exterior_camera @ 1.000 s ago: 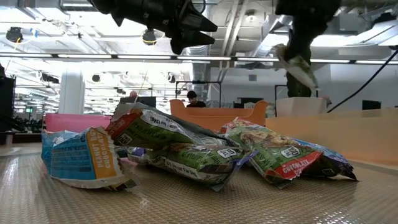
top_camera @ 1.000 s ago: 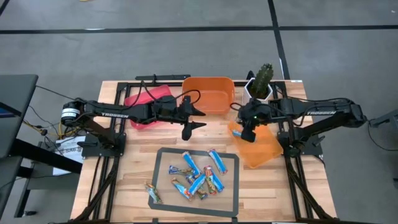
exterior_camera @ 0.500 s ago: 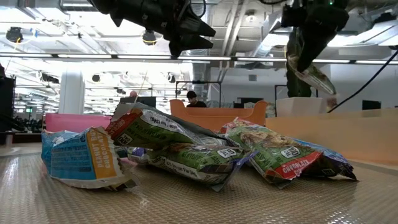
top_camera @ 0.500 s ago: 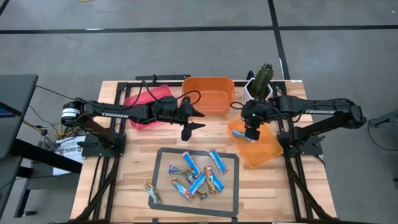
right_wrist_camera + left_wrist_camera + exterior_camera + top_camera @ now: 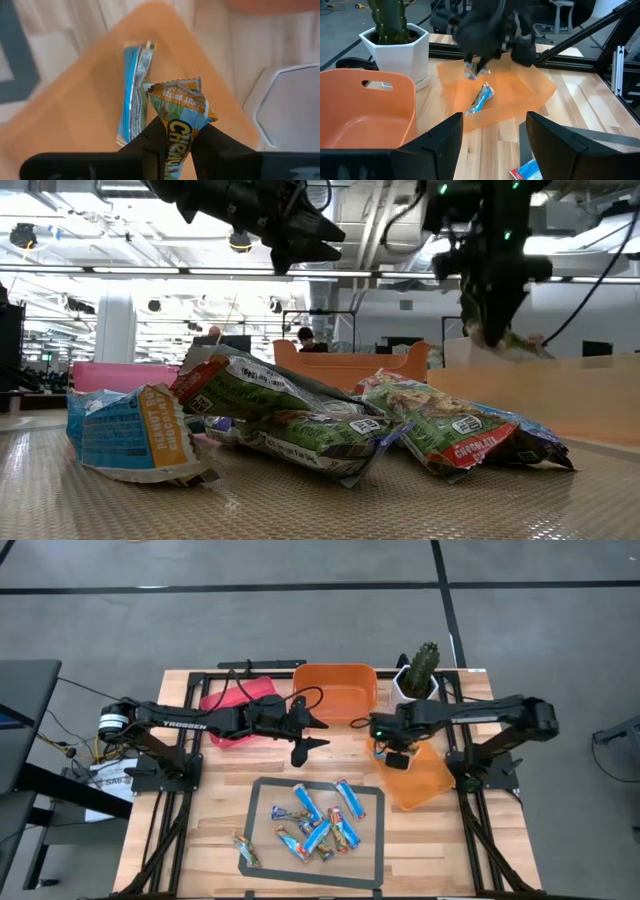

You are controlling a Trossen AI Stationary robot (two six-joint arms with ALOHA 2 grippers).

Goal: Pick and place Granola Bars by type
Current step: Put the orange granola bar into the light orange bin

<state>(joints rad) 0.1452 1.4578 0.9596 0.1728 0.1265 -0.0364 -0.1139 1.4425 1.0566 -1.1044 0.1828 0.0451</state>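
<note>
My right gripper [image 5: 397,757] is shut on a granola bar [image 5: 181,102] with a blue and orange wrapper, low over the pale orange bin [image 5: 425,785] at the table's right. A blue-wrapped bar [image 5: 132,100] lies flat on that bin's floor; it also shows in the left wrist view [image 5: 481,98]. My left gripper [image 5: 308,737] is open and empty, high above the table's middle, in front of the orange bin [image 5: 338,692]. Several more bars [image 5: 318,823] lie in a loose heap on the grey mat [image 5: 262,798] near the front edge. My right gripper pinches the bar between its two fingers at the bar's near half [image 5: 175,136]; the far end [image 5: 182,90] sticks out past the fingertips. The fingers point down into the pale orange bin. The bar hangs well above the bin's floor [image 5: 472,73], beside the blue bar.
A pink-red bin [image 5: 238,700] stands at the back left, beside the orange bin. A cactus in a white pot [image 5: 418,675] stands at the back right, close behind my right gripper. One bar [image 5: 246,850] lies at the mat's front left corner.
My right gripper has gone down with the bar, from well above the pale orange bin to lower over it, and has turned about as the arm folded in. The bar has stayed in the fingers. My left gripper has kept still.
</note>
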